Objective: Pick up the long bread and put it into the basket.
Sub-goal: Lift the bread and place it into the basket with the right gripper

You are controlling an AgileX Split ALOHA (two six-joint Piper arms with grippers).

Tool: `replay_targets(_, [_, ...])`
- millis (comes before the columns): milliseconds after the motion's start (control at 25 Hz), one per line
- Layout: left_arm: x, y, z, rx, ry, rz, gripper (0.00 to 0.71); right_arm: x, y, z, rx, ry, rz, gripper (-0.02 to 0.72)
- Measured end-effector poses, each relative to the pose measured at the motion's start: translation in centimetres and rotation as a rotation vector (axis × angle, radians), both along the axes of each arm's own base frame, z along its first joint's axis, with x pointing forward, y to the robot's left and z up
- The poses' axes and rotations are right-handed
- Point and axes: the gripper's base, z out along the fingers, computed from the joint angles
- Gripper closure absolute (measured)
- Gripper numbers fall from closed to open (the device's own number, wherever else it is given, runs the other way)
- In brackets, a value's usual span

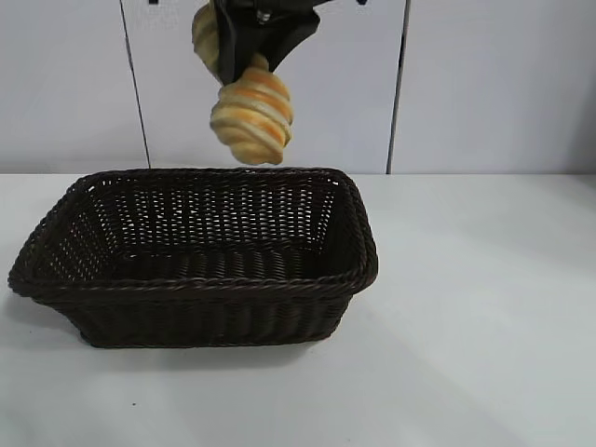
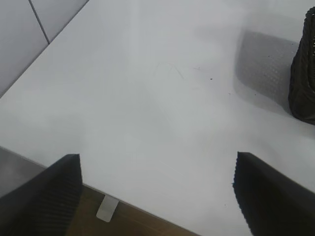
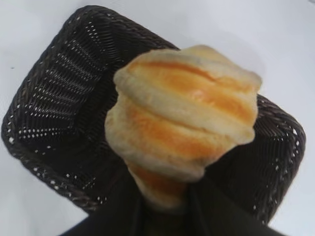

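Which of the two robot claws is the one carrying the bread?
The right gripper, at the top of the exterior view above the basket, is clamped on the long bread. The left gripper stands open and empty over bare table.

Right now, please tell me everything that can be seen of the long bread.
The long bread is an oblong golden-tan loaf with crosswise ridges striped in orange and pale cream, and rounded ends. Its crust looks baked and matte. It hangs in the air, tilted, one end pointing down, clamped near its middle by the right gripper. It sits above the back part of the basket and touches neither the basket nor the table. Only the dark gripper fingers touch it. The right wrist view shows the basket's open inside beneath it.
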Motion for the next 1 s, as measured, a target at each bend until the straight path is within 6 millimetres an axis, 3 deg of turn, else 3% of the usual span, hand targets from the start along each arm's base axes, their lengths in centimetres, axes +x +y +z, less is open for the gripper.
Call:
replay_targets(160, [0.0,0.0,0.0,-0.001,0.000,0.001,0.105,0.5,0.5,-3.1,-0.038,0.049,-0.006,0.599])
replay_targets(400, [0.0,0.0,0.0,-0.001,0.000,0.001,0.105,0.7,0.6,-3.2,-0.029,0.040,-0.006,0.589])
replay_targets(480, [0.0,0.0,0.0,-0.002,-0.001,0.002,0.105,0.7,0.6,-3.2,-0.027,0.039,-0.006,0.500])
replay_targets(640, [0.0,0.0,0.0,-0.002,-0.001,0.002,0.105,0.7,0.6,-3.2,-0.024,0.041,-0.008,0.237])
replay_targets(760, [0.0,0.0,0.0,-0.002,-0.001,0.002,0.105,0.7,0.6,-3.2,-0.018,0.044,-0.021,0.184])
replay_targets(1000, [0.0,0.0,0.0,-0.002,-0.001,0.002,0.105,0.7,0.6,-3.2,-0.015,0.044,-0.024,0.168])
